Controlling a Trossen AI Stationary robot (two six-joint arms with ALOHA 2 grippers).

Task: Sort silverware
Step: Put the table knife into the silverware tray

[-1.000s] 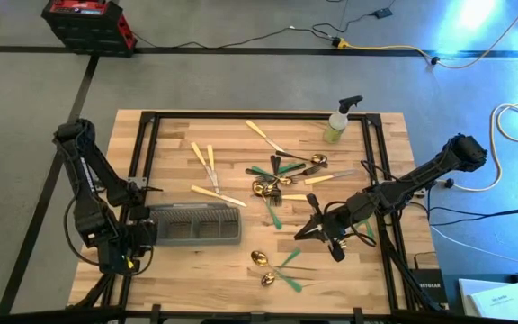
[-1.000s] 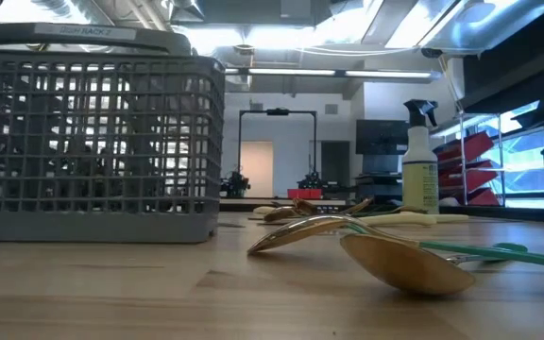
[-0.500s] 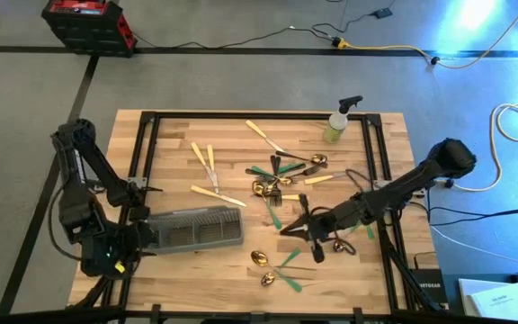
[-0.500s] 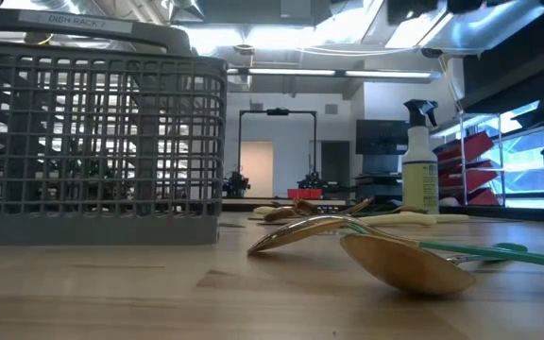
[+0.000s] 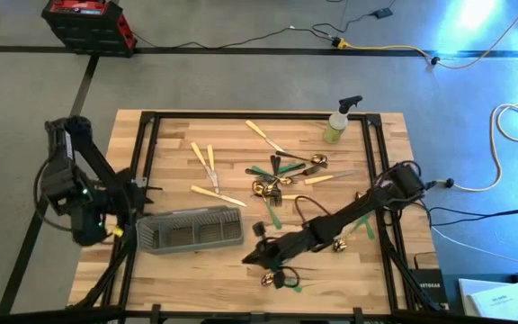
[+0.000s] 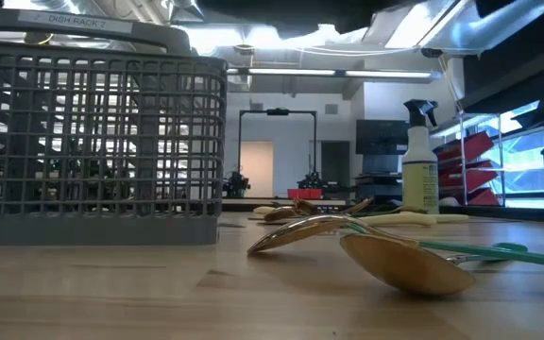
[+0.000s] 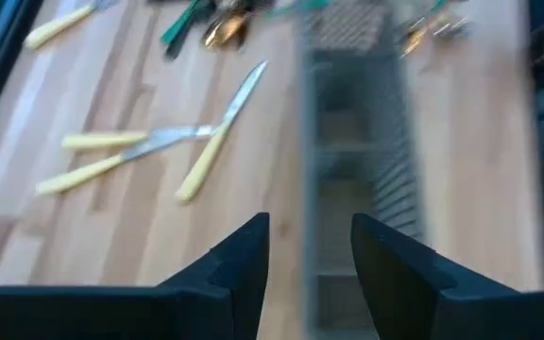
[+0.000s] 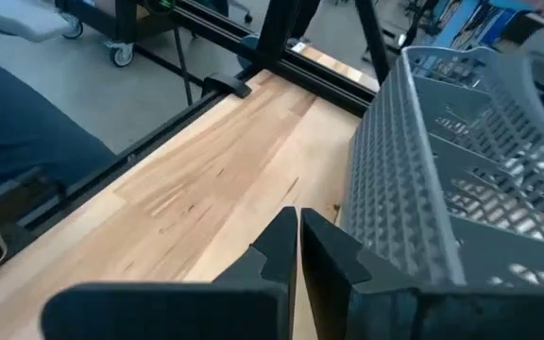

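1. Nearest the table's front edge, the right gripper (image 5: pixel 257 256) has swept from about 4 o'clock to 6 o'clock in the last second. It now hangs well above the table near the 2 green-handled spoons (image 5: pixel 281 274), by my reading a reach for the first pickup. Its fingers (image 8: pixel 281 247) are pressed together, holding nothing.
2. At 8 o'clock, the grey wire-mesh caddy (image 5: pixel 192 229) has been nudged slightly askew. The left gripper (image 7: pixel 307 247) has lifted high above the table by the caddy's left end, fingers spread and empty, so the bin looks positioned for sorting.
3. The caddy is a stiff lattice of thin bars with open compartments.
4. Around centre and toward 12 o'clock, the silverware (image 5: pixel 281 175) lies scattered and unsorted: polished gold heads on slim, smooth handles.
5. The cream-handled knives (image 7: pixel 149 156) lie flat on the grainy wood.
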